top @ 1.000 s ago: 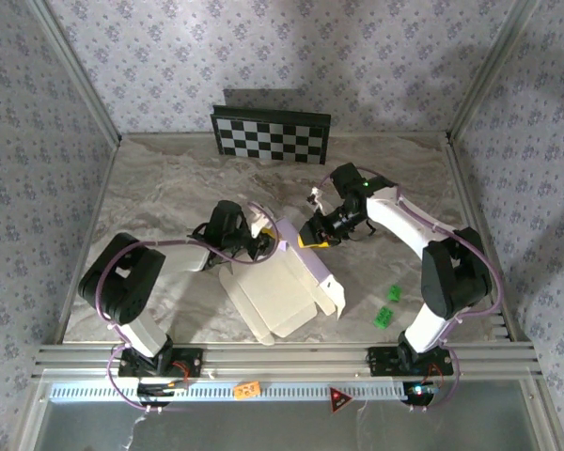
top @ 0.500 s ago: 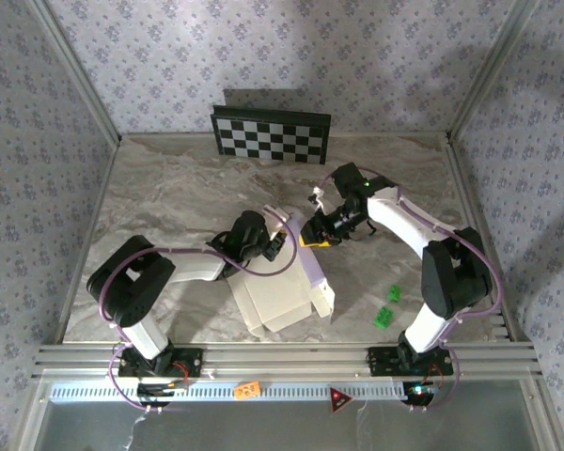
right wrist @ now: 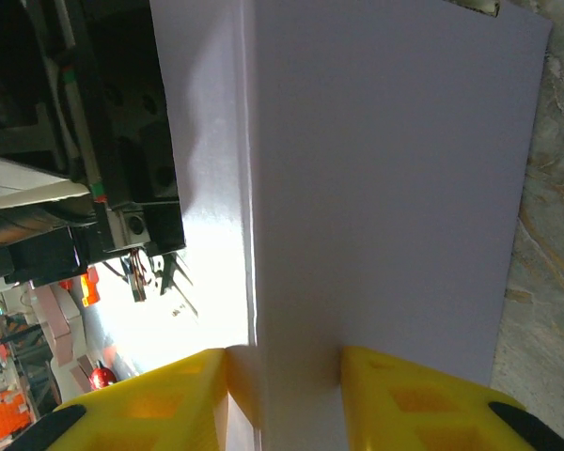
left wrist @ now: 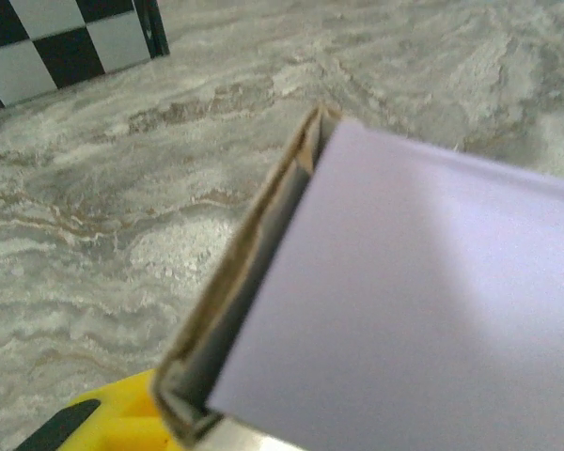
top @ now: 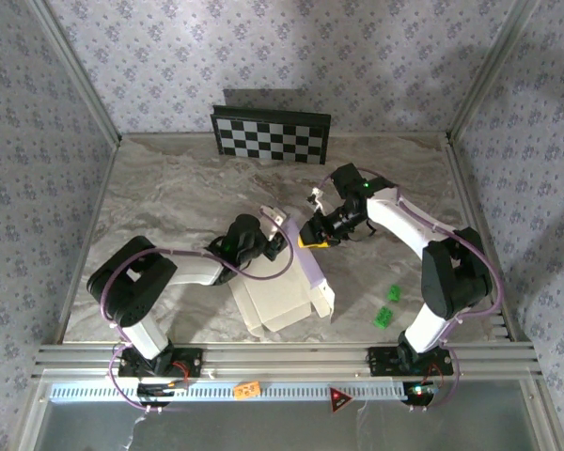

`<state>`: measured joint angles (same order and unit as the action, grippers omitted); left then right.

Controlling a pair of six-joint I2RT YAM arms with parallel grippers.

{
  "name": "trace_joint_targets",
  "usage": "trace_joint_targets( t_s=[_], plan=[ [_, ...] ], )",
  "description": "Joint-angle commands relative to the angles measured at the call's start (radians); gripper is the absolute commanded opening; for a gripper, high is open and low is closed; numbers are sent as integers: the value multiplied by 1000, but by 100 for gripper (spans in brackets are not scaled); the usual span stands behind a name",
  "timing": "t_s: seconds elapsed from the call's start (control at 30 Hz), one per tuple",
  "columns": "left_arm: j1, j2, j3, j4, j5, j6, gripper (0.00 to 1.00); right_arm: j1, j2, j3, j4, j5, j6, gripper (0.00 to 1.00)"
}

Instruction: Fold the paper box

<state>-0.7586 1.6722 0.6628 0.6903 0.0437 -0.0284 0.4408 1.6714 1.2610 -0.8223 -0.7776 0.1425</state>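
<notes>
The paper box (top: 277, 296) lies mid-table, its cream face up and one lavender wall (top: 308, 268) folded upright along its right side. My right gripper (top: 310, 237) holds the far end of that wall. In the right wrist view both yellow fingers (right wrist: 160, 395) press a lavender fold of the box (right wrist: 385, 169), with the gripper (right wrist: 284, 362) shut on it. My left gripper (top: 271, 242) is at the box's far-left corner, facing the right one. In the left wrist view the lavender panel (left wrist: 423, 301) hides the jaws, leaving one yellow finger (left wrist: 113, 427) showing at the bottom left.
A black-and-white checkerboard panel (top: 272, 134) leans on the back wall. Small green pieces (top: 387, 305) lie on the marble to the right of the box. Patterned walls close three sides, and a metal rail (top: 282, 359) runs along the near edge.
My left arm swung right to the box's far corner. The spread cut-out folded narrower and its right wall stood up. The right gripper kept its hold in place.
</notes>
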Motion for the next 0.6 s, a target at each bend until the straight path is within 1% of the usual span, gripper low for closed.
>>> trace_joint_targets(
  t_s=[0.0, 0.13, 0.27, 0.3, 0.33, 0.47, 0.5, 0.57],
  plan=[
    [14, -12, -13, 154, 47, -45, 33, -4, 7, -20, -20, 25, 0, 36],
    [17, -26, -37, 212, 25, -63, 29, -6, 5, -21, -13, 23, 5, 36],
    [17, -31, -40, 202, -18, -69, 13, -8, 4, -17, -6, 27, 13, 36],
    [17, -32, -43, 202, -34, -70, 10, -8, -2, -14, -8, 40, 19, 36],
    [17, -33, -46, 197, -48, -68, 8, -7, -14, -11, -2, 56, 29, 39],
    [10, -61, -56, 140, -167, -61, 3, -15, -93, 1, 5, 137, 68, 52],
    [8, -73, -59, 114, -208, -56, 2, -20, -120, 3, 2, 172, 82, 54],
    [-8, -110, -74, 73, -332, -49, 2, -36, -179, -9, 3, 247, 115, 57]
  ],
)
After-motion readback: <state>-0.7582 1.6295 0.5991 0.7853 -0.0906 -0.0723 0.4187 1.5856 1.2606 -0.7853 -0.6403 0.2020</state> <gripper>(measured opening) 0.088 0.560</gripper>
